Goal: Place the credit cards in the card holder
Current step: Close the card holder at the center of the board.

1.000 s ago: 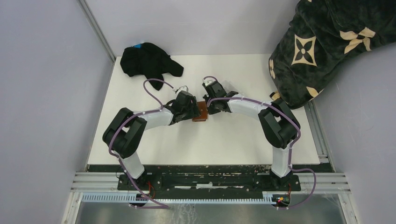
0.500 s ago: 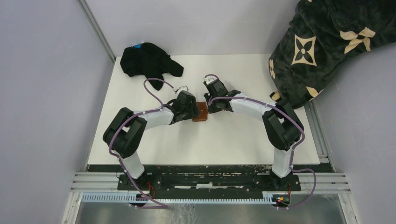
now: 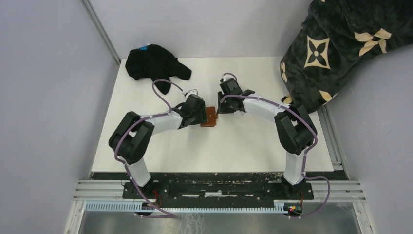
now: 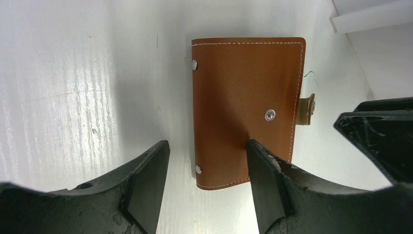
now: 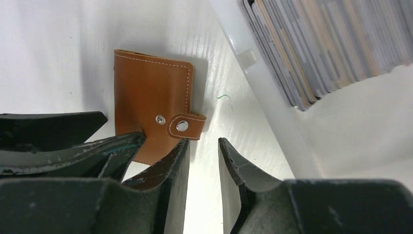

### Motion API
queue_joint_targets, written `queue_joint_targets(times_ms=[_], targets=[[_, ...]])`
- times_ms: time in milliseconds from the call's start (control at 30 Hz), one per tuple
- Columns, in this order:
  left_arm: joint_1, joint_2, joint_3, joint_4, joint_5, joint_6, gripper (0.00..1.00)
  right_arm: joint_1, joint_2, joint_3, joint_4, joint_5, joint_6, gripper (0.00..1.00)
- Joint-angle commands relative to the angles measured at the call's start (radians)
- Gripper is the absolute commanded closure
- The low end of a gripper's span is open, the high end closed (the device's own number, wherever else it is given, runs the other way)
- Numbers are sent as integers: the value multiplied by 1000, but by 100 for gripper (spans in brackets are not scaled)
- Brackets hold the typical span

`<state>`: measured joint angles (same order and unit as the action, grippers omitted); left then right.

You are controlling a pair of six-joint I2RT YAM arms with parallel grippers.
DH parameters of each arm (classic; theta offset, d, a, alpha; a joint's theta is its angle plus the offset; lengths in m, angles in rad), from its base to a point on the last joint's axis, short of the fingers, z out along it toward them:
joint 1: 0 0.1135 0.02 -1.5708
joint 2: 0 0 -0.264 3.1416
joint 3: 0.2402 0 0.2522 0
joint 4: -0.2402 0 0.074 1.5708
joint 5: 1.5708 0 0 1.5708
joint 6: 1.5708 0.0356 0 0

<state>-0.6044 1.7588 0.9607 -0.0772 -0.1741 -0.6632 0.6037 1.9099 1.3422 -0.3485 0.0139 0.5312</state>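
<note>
Around your work area, a crumpled black cloth (image 3: pixel 155 63) lies at the far left corner of the white table (image 3: pixel 243 146). A dark plush blanket (image 3: pixel 341 44) with pale flower shapes hangs over the far right edge. Both are well apart from the grippers. The close obstacle is a clear plastic tray (image 5: pixel 253 56) just beside the card holder. The credit cards (image 5: pixel 331 44) stand packed on edge in it, thin grey, beige and bluish strips. From above you cannot see this tray, as the right arm covers that spot. A tiny green thread (image 5: pixel 223 96) lies on the table between tray and wallet.

The card holder (image 4: pixel 243 112) lies flat near the middle of the table, between your two grippers. It is shut, with its snap tab (image 5: pixel 187 126) unfastened. It is smooth tan-brown leather with pale stitching along the border, rounded corners and small metal studs.

Your left gripper (image 4: pixel 207 156) sits on the wallet's left side with its fingers spread wide. One black finger (image 4: pixel 265 175) overlaps the leather cover and the other stands over bare table beside the wallet's edge, so nothing is clamped. Your right gripper (image 5: pixel 202 156) is at the wallet's far right with a moderate gap between its fingers. That gap holds only white table. The finger nearer the wallet sits right by the snap tab, though you cannot tell whether it touches. The matt black fingers of both grippers look scuffed.
</note>
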Motion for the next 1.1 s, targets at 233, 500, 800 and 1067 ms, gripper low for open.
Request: queue_joint_targets(times_ms=[233, 500, 800, 1067], targets=[[1, 52, 16, -101, -14, 79, 34, 2, 55, 51, 9, -12, 168, 63], [1, 53, 13, -112, -10, 100, 34, 1, 32, 13, 44, 32, 225, 62], [2, 55, 2, -120, 2, 109, 35, 1, 20, -10, 67, 76, 282, 62], [1, 52, -2, -123, 3, 116, 35, 1, 46, -14, 87, 44, 309, 62]])
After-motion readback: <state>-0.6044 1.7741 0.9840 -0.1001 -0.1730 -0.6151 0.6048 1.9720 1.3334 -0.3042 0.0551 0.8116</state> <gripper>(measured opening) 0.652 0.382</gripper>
